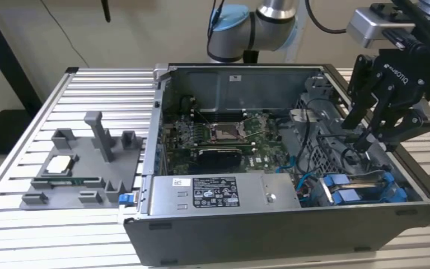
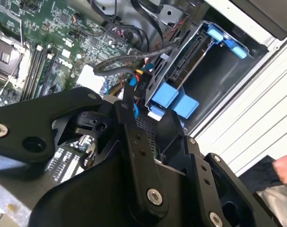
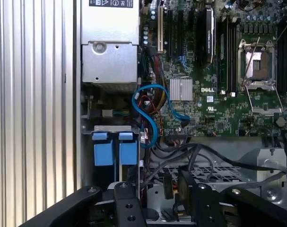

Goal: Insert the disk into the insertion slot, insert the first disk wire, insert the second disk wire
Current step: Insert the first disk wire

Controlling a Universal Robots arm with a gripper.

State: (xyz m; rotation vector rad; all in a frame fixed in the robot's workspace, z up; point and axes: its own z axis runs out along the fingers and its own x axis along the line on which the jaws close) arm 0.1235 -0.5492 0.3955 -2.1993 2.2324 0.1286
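Observation:
The open computer case [image 1: 163,134] lies on a slatted table. The disk sits in the insertion slot at the case's corner on the exterior view's right. Its blue carrier tabs [image 1: 344,189] [image 2: 174,100] [image 3: 112,152] face outward, and the disk's dark connector edge [image 2: 183,64] faces the cables. My gripper [image 1: 366,144] [image 2: 129,101] [image 3: 175,184] hangs just above the drive cage. Its fingers are part open near the black plug [image 2: 129,89] of a disk wire, close to that connector edge. A blue data cable [image 3: 150,111] loops from the motherboard toward the cage.
The grey power supply box [image 1: 215,193] lies along the case's near side, with the motherboard [image 1: 223,137] behind it. Beside the filled slot is a bay with blue clips [image 2: 226,40]. A grey fixture plate [image 1: 80,165] stands on the table at the exterior view's left. A person's hand [image 2: 286,169] is at the picture's edge.

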